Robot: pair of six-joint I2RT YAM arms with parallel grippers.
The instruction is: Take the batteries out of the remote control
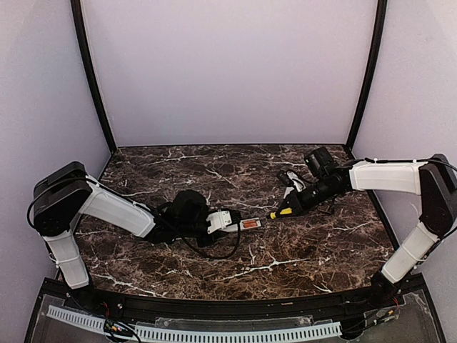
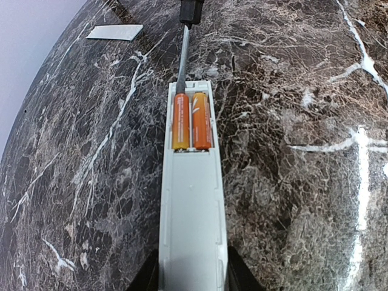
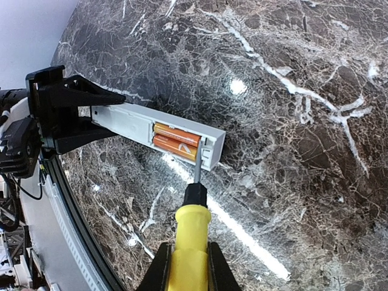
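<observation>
The remote control (image 2: 193, 212) is a slim white bar, held just above the marble with its recess facing up. My left gripper (image 2: 193, 280) is shut on its near end. Two orange batteries (image 2: 180, 121) (image 2: 202, 121) lie side by side in the recess at the far end. My right gripper (image 3: 188, 267) is shut on a yellow-handled screwdriver (image 3: 193, 233). Its thin shaft (image 3: 197, 163) reaches down into the end of the recess, with the tip at the end of one battery (image 3: 174, 147). In the top view the two grippers (image 1: 221, 221) (image 1: 298, 202) meet mid-table over the remote control (image 1: 248, 224).
A flat white cover strip (image 2: 115, 31) lies on the marble, far left of the remote in the left wrist view. Pale walls stand close round the table (image 1: 178, 271) on three sides. A black rail (image 1: 214, 307) runs along the near edge.
</observation>
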